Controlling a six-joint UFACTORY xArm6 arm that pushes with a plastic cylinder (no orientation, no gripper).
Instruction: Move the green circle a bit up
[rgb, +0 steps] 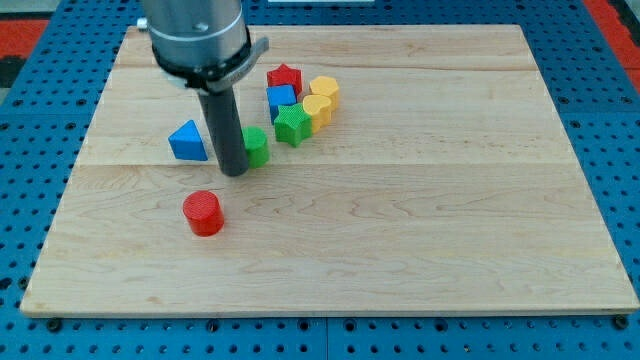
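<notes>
The green circle (257, 146) lies left of the board's middle, partly hidden behind my rod. My tip (236, 172) rests on the board at the circle's lower left, touching or almost touching it. A blue triangle (187, 141) sits just left of the rod. A green star (292, 125) is up and to the right of the circle.
A cluster stands above the circle: a red star (285, 78), a blue cube (281, 99), a yellow block (324, 91) and a second yellow block (317, 109). A red cylinder (203, 212) lies below my tip. The wooden board (420, 220) sits on a blue pegboard.
</notes>
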